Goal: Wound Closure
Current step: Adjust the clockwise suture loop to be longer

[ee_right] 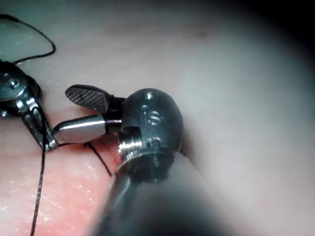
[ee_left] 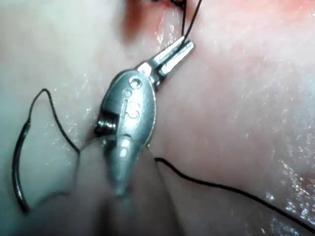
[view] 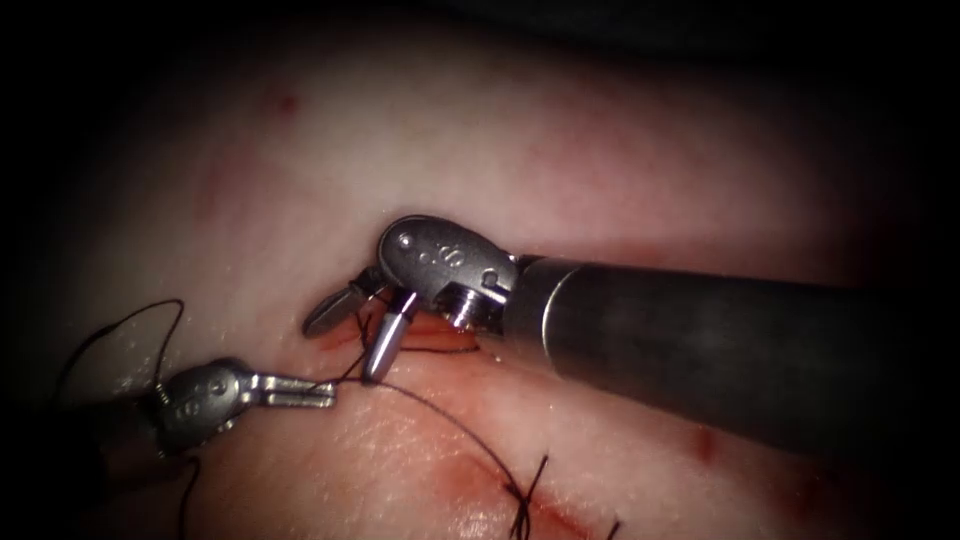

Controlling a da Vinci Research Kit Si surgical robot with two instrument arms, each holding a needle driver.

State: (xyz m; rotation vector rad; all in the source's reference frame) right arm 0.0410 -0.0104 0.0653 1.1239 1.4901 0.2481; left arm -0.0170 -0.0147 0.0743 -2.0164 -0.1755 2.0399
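Right tool [view: 350, 335] over cut [view: 440, 340], open-jawed (left tool [view: 325, 392] pinching thread [view: 440, 410])

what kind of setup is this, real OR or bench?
Looks like a bench suturing drill, not an OR: bare pale tissue with a short cut, black thread held in the left tool, the right tool open-jawed over the cut, cut ends of thread.

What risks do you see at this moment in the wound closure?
1. The left tool is shut on the thread just left of the cut; a hard pull might tear the tissue.
2. The right tool hangs open, holding nothing, right at the cut; its jaws might snag the thread.
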